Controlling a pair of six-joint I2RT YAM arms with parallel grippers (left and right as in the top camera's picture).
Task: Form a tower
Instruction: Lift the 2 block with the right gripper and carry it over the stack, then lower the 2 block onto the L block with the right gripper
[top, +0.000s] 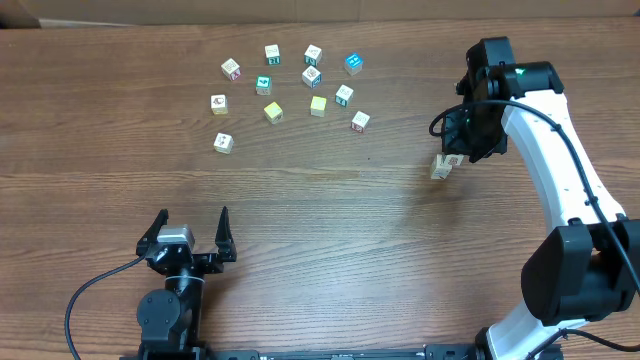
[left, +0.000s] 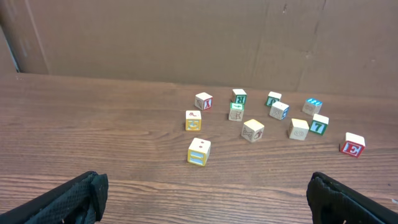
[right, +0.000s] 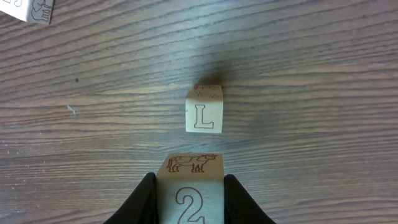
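— Which cubes belong to the tower?
— A pale wooden cube with a brown L (right: 204, 112) sits squarely on the wood surface (right: 311, 74).
— Any other?
— A second pale cube with a 2 and a cow (right: 191, 167), clamped in the right tool (right: 189, 183), apart from the first.

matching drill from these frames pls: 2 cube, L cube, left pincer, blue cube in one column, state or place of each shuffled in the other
Things:
1. 2 cube
2. L cube
3. left pincer
4. blue cube

States or places:
A. open, holding nothing
B. in the loose cluster at the far side of the table
C. gripped in the right pincer
D. lying free on the table, just ahead of the held cube

Pairs: 1-C, 2-D, 3-A, 4-B
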